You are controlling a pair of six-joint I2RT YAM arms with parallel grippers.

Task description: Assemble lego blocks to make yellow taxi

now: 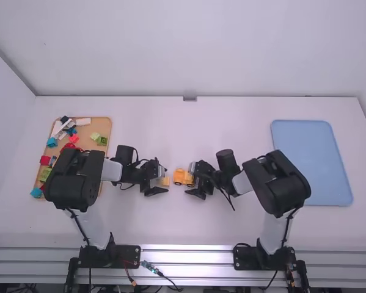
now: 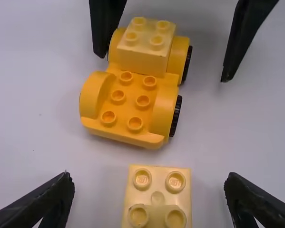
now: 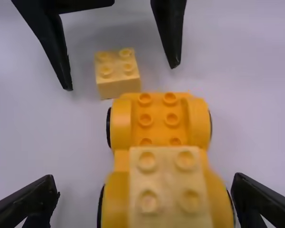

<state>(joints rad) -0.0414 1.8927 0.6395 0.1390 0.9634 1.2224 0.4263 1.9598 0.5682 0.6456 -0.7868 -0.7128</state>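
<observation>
Tray [image 1: 86, 130] of blocks [image 1: 102, 141] (some red), blue tray [image 1: 311, 162], left tool [image 1: 165, 181] released, right tool [image 1: 191, 179] released

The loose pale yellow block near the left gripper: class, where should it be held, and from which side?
Probably by its two opposite side walls, coming from above: the block sits upright, studs up, and those straight, flat walls face the open left gripper's fingers. Its knobbly top would likely give a poorer hold.
</observation>
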